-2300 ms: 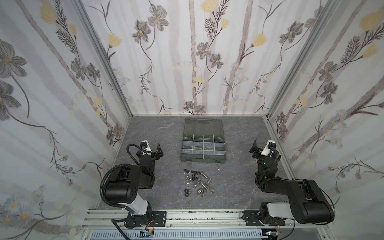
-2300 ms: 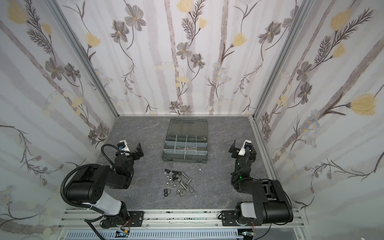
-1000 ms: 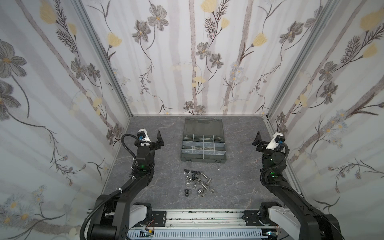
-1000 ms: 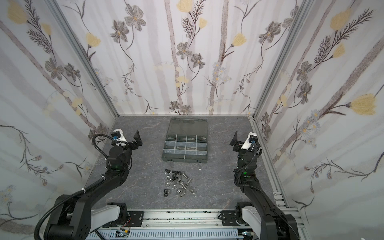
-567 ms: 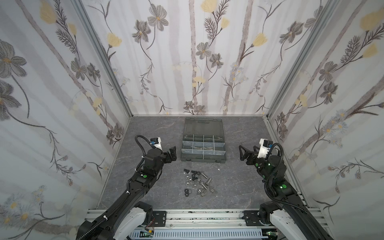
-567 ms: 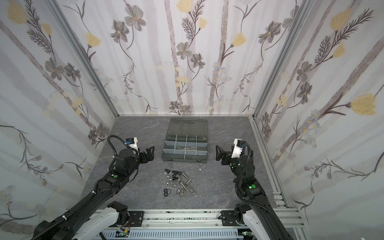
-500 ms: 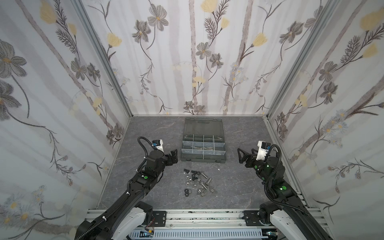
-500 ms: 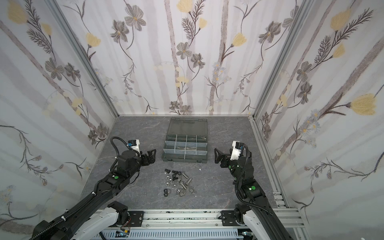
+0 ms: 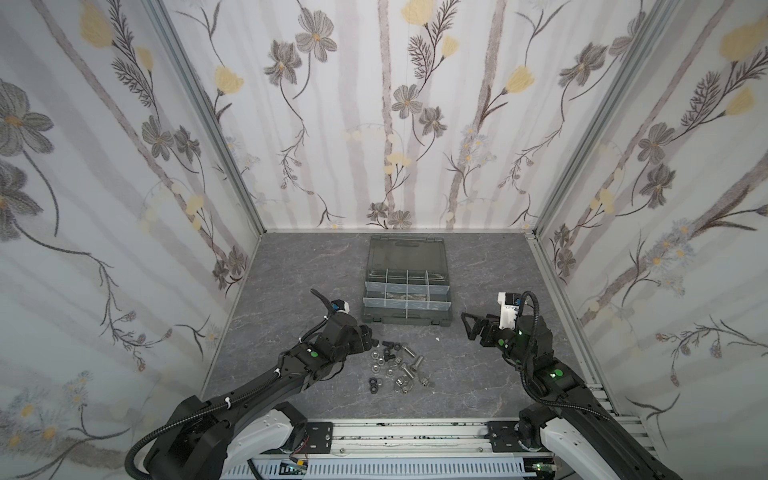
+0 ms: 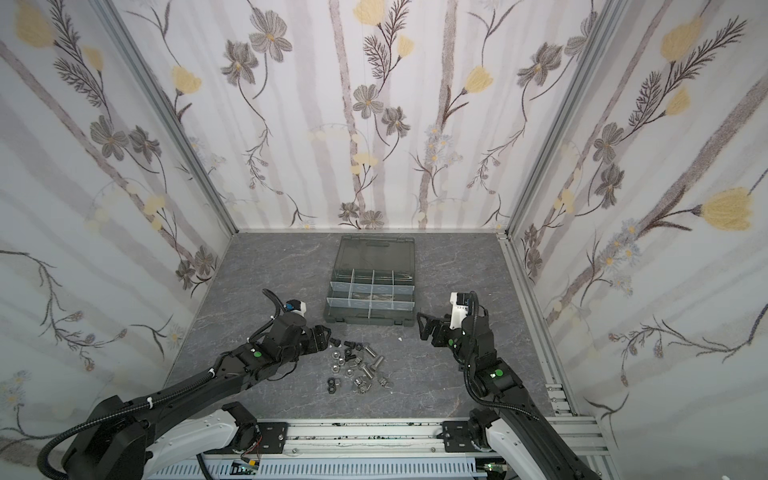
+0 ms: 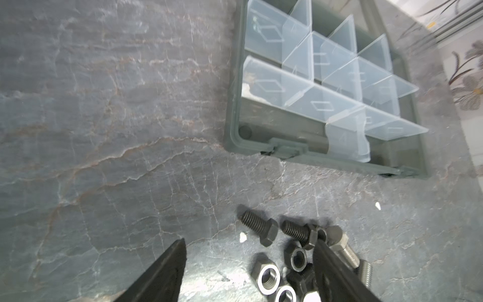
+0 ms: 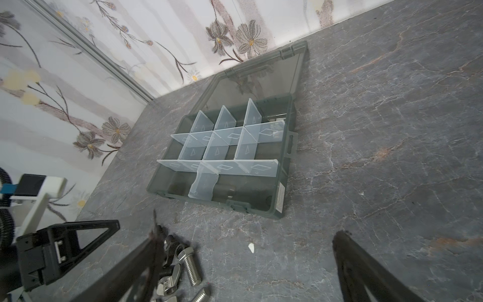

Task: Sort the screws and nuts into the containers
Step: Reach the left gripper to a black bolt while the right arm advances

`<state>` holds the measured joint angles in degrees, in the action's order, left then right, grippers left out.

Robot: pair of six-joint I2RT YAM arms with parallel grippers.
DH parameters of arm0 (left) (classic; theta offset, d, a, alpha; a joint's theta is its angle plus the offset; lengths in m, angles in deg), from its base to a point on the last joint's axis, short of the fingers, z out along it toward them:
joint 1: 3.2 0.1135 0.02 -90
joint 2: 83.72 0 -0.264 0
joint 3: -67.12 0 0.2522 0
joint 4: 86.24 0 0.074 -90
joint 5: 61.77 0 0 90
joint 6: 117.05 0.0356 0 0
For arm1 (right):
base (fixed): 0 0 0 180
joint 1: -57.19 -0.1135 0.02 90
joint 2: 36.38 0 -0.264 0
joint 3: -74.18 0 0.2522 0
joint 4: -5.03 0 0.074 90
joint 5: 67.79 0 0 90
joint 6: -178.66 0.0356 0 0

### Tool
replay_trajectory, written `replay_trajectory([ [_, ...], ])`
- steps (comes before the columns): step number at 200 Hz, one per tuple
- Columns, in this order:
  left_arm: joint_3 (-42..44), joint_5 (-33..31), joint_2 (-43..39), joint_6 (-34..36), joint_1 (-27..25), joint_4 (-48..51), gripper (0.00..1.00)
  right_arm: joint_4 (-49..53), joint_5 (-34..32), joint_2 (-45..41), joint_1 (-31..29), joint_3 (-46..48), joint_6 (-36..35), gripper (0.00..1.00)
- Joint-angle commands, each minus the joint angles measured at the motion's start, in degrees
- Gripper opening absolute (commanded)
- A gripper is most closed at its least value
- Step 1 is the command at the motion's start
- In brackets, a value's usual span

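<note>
— Moved since the earlier look: left arm [image 9: 266, 382] and right arm [image 9: 540, 365], both out from the side walls toward the middle. The left fingers [image 11: 162, 274] are now low at the left edge of the heap [image 9: 395, 365]. The right fingers [image 12: 366, 272] are near the front right corner of the case [image 9: 407, 321], clear of the heap.

— Fingers, state?

— Left: apart and holding nothing, with a black screw [image 11: 258, 227] on the tabletop [image 9: 291, 291] just ahead between them. Right: wide apart, empty.

— Screws and nuts, location?

— One loose heap on the tabletop, just in front of the case. Items: silver bolts [image 12: 190, 266], black screws, silver nuts [image 11: 266, 275], black ring nuts [image 11: 298, 258], a wing nut [image 12: 170, 277].

— Containers?

— Lid [image 12: 261, 83] laid back, cells [image 12: 224, 136] open. I can make out no screw or nut in any of them. There is a dull patch in the middle row in both top views, and I cannot tell what it is.

— Done, and left?

— Done, as I judge it: nothing sorted yet. Left: the whole heap. A first pick seems about to start on the left side.
</note>
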<state>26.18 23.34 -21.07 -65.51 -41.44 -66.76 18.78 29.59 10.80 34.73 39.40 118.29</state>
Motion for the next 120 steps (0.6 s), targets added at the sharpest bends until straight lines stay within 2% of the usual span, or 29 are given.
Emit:
replay_trajectory([
  [1,-2.13,-0.61,3.18,-3.21,-1.06,0.26,0.76,-2.39,3.2,1.14,-0.21,-0.47,2.1,1.0],
  [84,-5.67,-0.45,10.84,-9.44,-2.36,0.1,0.71,-1.23,4.92,5.57,-1.07,-2.37,2.6,1.0],
  [120,-6.78,-1.01,13.13,-10.75,-3.33,0.09,0.69,-0.79,7.58,7.98,-1.11,-3.55,2.19,1.0],
])
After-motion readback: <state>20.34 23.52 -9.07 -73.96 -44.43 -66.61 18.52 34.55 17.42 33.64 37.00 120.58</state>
